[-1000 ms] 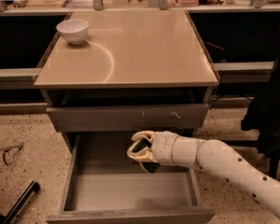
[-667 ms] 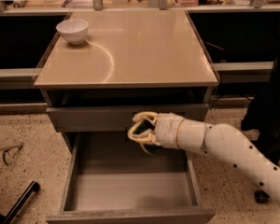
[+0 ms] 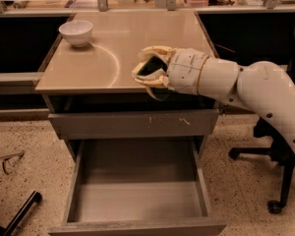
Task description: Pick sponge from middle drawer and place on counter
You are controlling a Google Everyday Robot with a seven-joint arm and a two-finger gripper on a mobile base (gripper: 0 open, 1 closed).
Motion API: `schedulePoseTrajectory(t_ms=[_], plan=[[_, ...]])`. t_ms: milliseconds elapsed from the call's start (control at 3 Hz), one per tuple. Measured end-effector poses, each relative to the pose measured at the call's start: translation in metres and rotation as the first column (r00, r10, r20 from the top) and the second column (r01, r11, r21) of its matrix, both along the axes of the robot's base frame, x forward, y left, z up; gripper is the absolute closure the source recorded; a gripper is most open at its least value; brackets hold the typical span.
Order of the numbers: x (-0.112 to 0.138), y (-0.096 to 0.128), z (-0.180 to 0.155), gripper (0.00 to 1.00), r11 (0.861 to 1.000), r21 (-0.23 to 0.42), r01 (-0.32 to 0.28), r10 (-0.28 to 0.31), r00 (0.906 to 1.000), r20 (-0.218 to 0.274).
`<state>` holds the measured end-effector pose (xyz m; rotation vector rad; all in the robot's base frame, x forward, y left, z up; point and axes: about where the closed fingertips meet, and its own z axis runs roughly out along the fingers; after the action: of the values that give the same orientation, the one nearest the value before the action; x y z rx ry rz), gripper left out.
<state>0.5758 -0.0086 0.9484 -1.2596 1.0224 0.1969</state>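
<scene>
My gripper (image 3: 148, 74) is raised to the level of the counter (image 3: 132, 38), at its front edge right of the middle. Its cream fingers (image 3: 146, 80) are closed around the dark green sponge (image 3: 152, 68), which shows between them and hangs a little below. The white arm runs off to the right. The middle drawer (image 3: 137, 200) stands pulled out below, with a bare grey floor and nothing in it.
A white bowl (image 3: 75, 32) stands on the counter's far left corner. The shut top drawer front (image 3: 132, 124) carries pale scratch marks. An office chair base (image 3: 275, 181) is on the floor at the right. A dark bar (image 3: 19, 213) lies at the lower left.
My gripper has risen out of the open drawer with the sponge in it, up past the top drawer front to the counter's front edge.
</scene>
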Motion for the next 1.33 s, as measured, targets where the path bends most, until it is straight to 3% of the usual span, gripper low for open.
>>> schedulePoseTrajectory(t_ms=[333,667,1000,1333], plan=[[0.000,0.000,0.000,1.00,1.000,0.000,0.000,0.000,1.0000,0.000],[0.013,0.007,0.018,1.00,1.000,-0.029,-0.009,0.010,0.9991,0.041],[0.046,0.025,0.040,1.00,0.989,-0.145,-0.028,0.045,0.9921,0.117],[0.088,0.033,0.029,1.00,0.961,-0.271,-0.054,0.077,0.9942,0.075]])
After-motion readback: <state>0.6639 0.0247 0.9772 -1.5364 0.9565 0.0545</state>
